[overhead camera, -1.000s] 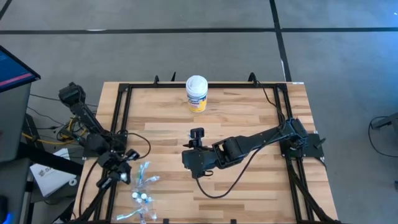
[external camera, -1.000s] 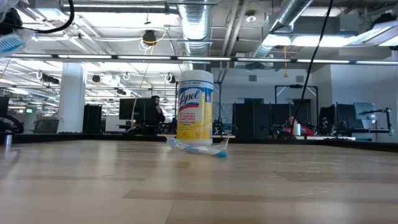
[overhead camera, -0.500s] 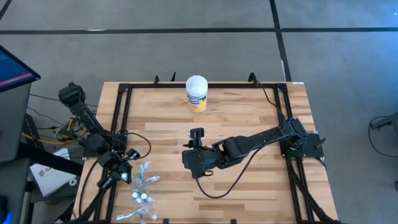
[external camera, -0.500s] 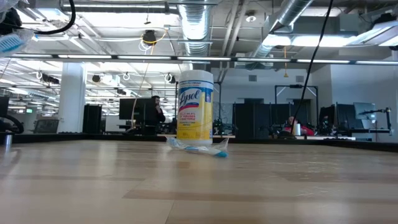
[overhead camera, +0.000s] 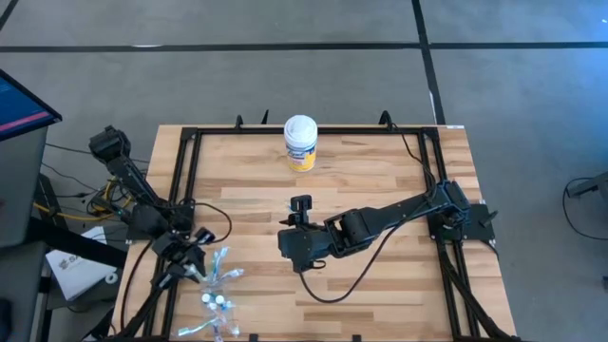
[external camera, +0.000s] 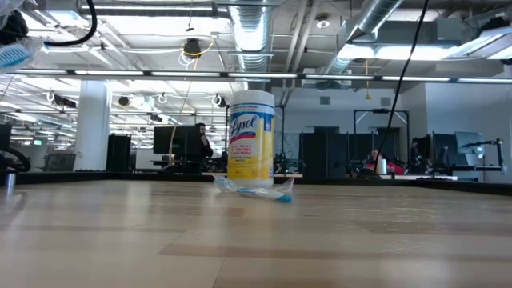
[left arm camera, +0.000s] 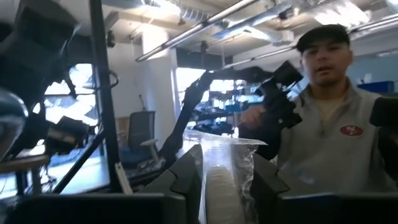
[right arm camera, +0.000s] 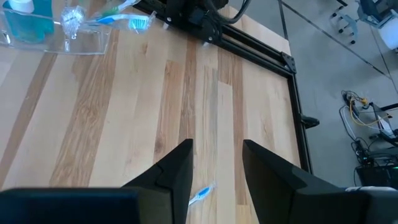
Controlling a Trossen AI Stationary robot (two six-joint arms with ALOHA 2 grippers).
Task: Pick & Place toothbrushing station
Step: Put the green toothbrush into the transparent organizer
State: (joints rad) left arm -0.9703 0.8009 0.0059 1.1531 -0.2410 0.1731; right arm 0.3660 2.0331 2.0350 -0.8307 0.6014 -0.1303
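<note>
two arms showed from above: your left gripper sat by the toothbrush pile at the table's front left corner. your left wrist showed a clear wrapped piece between its parted fingers. your right wrist showed fingers apart, empty, above a blue toothbrush.

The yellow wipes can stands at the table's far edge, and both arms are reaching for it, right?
No, neither. In the high view the wipes can does stand at the far edge, but the right gripper points left across the table; the left gripper is at the toothbrushes, near-left corner.
</note>
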